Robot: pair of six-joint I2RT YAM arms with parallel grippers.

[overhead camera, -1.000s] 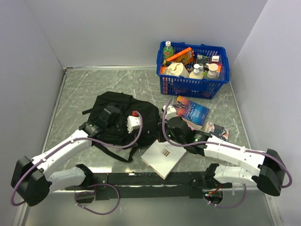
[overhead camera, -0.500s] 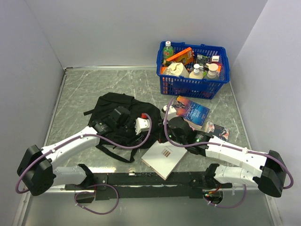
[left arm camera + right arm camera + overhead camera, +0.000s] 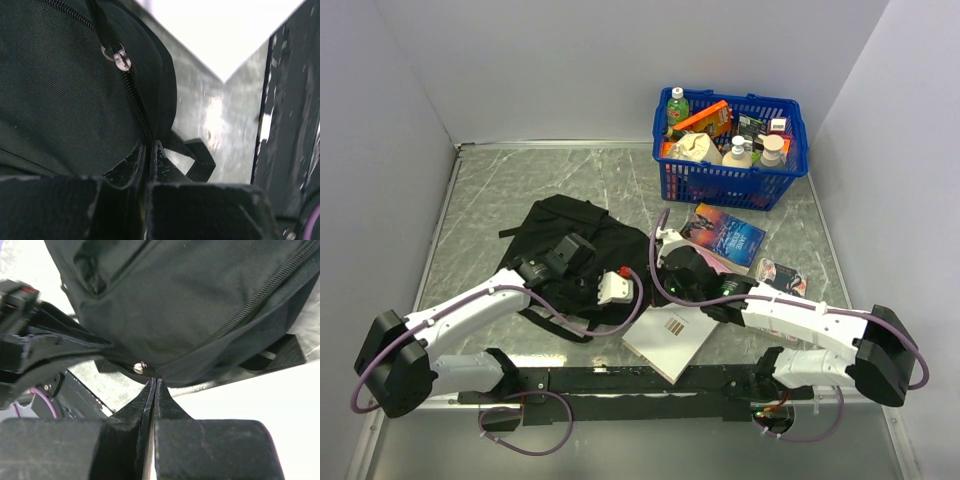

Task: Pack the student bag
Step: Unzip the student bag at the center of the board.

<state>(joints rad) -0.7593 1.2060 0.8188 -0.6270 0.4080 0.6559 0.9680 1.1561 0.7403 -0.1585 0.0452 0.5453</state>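
Note:
The student bag [image 3: 578,218], black and soft, lies left of the table's middle. In the left wrist view its zipper [image 3: 131,92] with a metal pull [image 3: 117,56] runs down into my left gripper [image 3: 149,146], which is shut on the bag's zipper edge next to a black strap [image 3: 196,156]. From above, the left gripper [image 3: 618,298] sits at the bag's near right corner. My right gripper [image 3: 155,381] is shut, its tips pinching the bag's lower hem just below a small metal pull [image 3: 139,367]. In the top view the right gripper [image 3: 658,268] is at the bag's right edge.
A white notebook [image 3: 666,336] lies just in front of both grippers. A blue-covered book [image 3: 728,236] and a small packet [image 3: 781,275] lie to the right. A blue basket [image 3: 730,186] of groceries stands at the back right. The black mounting rail [image 3: 640,380] runs along the near edge.
My left gripper has closed and moved slightly nearer, still at the bag's near right corner. The right gripper shifted slightly left, still shut. The bag's right side has bunched inward.

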